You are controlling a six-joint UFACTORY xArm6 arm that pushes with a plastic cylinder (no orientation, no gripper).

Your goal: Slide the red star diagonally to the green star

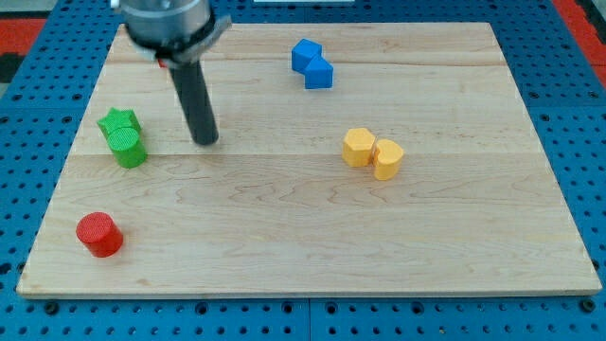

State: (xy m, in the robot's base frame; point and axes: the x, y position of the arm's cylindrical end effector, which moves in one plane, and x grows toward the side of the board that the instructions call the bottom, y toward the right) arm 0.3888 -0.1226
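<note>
My tip (205, 140) rested on the pale wooden counter (312, 237) just right of the green star block (119, 122) and green cylinder (127, 149), with a dark rod-shaped pusher fitted and the red star block partly visible behind my arm.

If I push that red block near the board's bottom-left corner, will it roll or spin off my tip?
The red block looks like a short upright cylinder, so it should slide, not roll. Its round side may slip off my tip on an off-centre push. The wooden board looks smooth, so it likely moves easily. My tip sits right of the green blocks.
</note>
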